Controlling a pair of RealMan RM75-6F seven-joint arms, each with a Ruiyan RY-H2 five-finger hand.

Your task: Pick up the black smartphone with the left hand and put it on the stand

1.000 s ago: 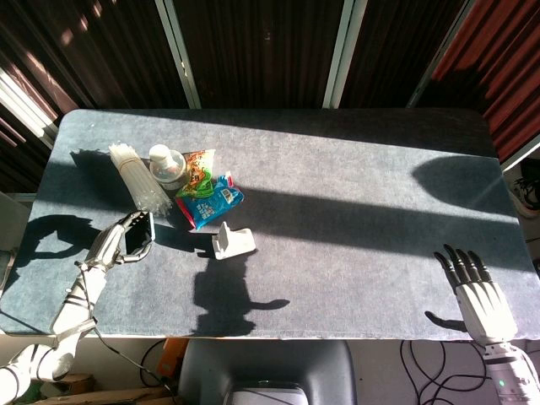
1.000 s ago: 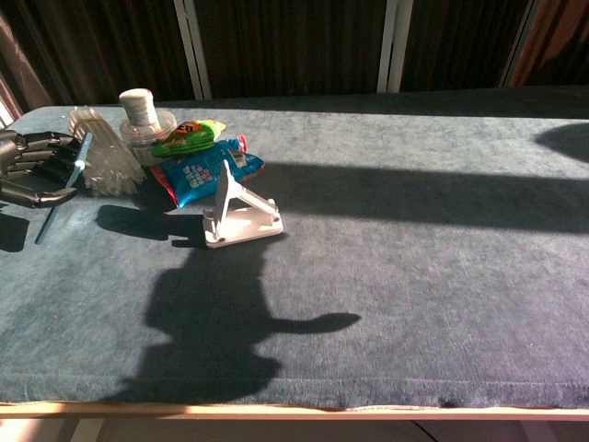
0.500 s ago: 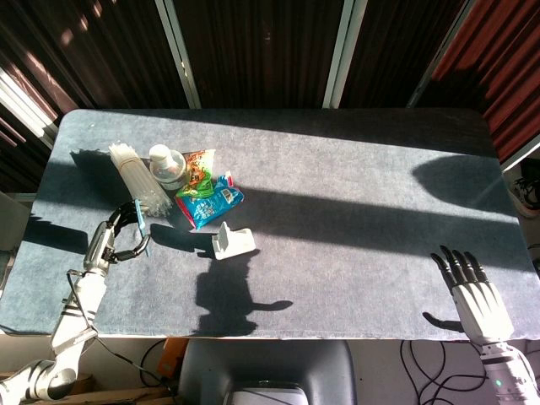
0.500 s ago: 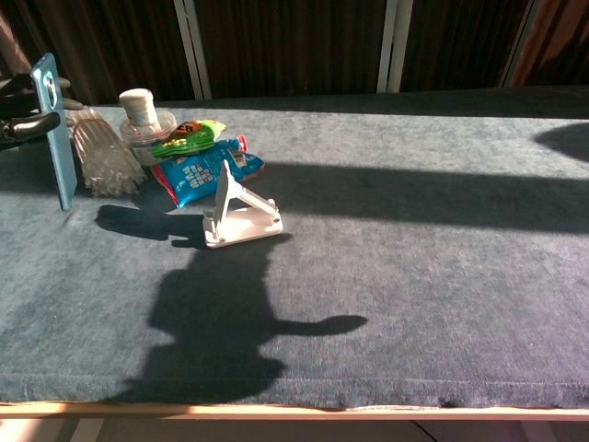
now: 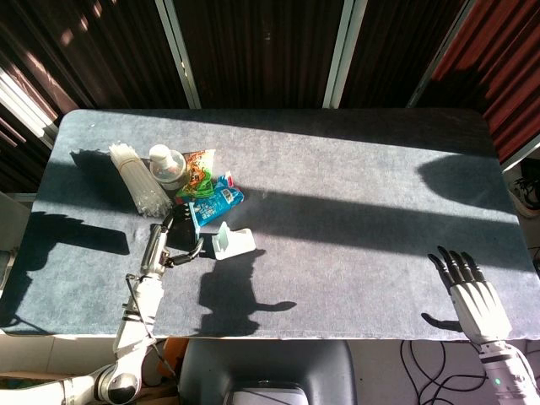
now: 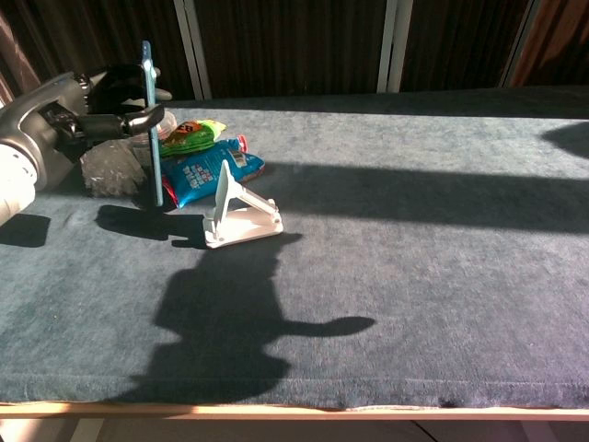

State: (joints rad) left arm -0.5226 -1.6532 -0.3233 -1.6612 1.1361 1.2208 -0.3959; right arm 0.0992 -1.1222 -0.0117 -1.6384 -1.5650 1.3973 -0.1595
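Left hand (image 6: 110,97) grips the black smartphone (image 6: 152,124), held upright and edge-on above the table (image 5: 354,211), just left of the white stand (image 6: 237,214). Phone not yet on the stand. Right hand (image 5: 471,291) hovers over the table's near right edge, fingers spread, holding nothing. Behind the stand: blue snack packet (image 5: 211,201), green snack packet (image 5: 196,175), capped bottle (image 5: 166,166), bundle of clear straws (image 5: 137,179).

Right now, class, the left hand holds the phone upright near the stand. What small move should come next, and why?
Probably carry the smartphone a little further toward the white stand, then lower it. The left hand grips it on edge, above the table and short of the stand, whose cradle is empty.
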